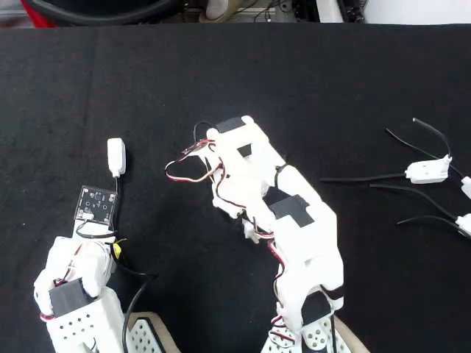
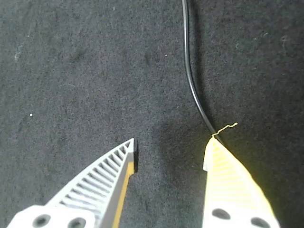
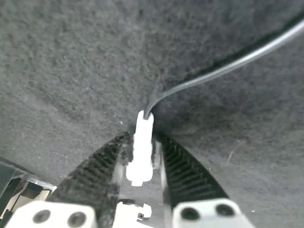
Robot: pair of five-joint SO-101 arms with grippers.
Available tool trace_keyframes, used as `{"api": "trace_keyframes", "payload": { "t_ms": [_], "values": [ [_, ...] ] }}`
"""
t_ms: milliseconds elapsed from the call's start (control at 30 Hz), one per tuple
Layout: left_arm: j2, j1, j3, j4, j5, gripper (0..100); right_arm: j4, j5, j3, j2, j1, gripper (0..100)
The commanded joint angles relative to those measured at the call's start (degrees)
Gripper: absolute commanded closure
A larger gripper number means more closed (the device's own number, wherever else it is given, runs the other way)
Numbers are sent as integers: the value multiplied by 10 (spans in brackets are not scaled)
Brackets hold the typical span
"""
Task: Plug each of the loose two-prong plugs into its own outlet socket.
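Observation:
My right gripper (image 3: pixel 142 138) is shut on a small white two-prong plug (image 3: pixel 141 152), held upright just above the black cloth. The plug's black cable (image 3: pixel 223 69) curves away from it. In the high view the right arm (image 1: pixel 272 198) stretches over the middle of the table and hides that plug. My left gripper (image 2: pixel 172 141) hangs open over bare cloth, and a thin black cable (image 2: pixel 190 76) runs up to its yellow fingertip (image 2: pixel 216 149). A white outlet socket lies just beyond the left arm (image 1: pixel 81 287). White socket pieces (image 1: pixel 428 170) with black cables lie at the far right.
Two more white pieces (image 1: pixel 464 222) lie at the right edge, with loose black cable ends (image 1: pixel 412 193) spread around them. A black cable (image 1: pixel 136 290) loops beside the left arm's base. Black cloth covers the whole table, with open room at the back.

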Motion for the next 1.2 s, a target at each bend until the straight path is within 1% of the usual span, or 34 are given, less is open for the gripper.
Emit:
{"api": "trace_keyframes", "payload": {
  "t_ms": [0, 100, 300, 433, 567, 633, 700, 733, 800, 833, 867, 933, 1000, 1067, 1167],
  "values": [
    [-3, -2, -3, 1, -5, 762, -4, -12, 7, -63, 4, 950],
    [-3, -4, -3, 1, -5, 762, -39, -17, 52, -132, 16, 950],
    [-3, -1, -3, 3, -5, 762, -149, -23, 226, -320, 13, 950],
    [-3, -1, -3, 4, -5, 762, -243, -77, 319, -464, 18, 951],
    [-3, -5, -3, 1, -3, 762, -333, -156, 393, -598, 22, 951],
    [-3, -5, -4, 0, -2, 762, -389, -206, 423, -662, 55, 951],
    [-3, -5, -6, 0, -2, 762, -451, -258, 451, -725, 114, 952],
    [-3, -5, -7, 0, -2, 762, -478, -270, 468, -755, 143, 952],
    [-3, -6, -9, 0, -1, 762, -527, -272, 509, -807, 185, 960],
    [-4, -6, -12, 0, 1, 762, -549, -273, 533, -828, 195, 985],
    [-4, -7, -20, 0, 11, 762, -569, -275, 556, -846, 201, 988],
    [-4, -22, -43, 0, 52, 762, -595, -275, 594, -874, 204, 988],
    [-4, -39, -71, 0, 92, 762, -605, -275, 614, -894, 206, 987],
    [-3, -54, -105, -1, 116, 762, -607, -277, 623, -902, 223, 987],
    [-1, -48, -156, -9, 142, 762, -607, -302, 625, -902, 246, 987]
  ]
}}
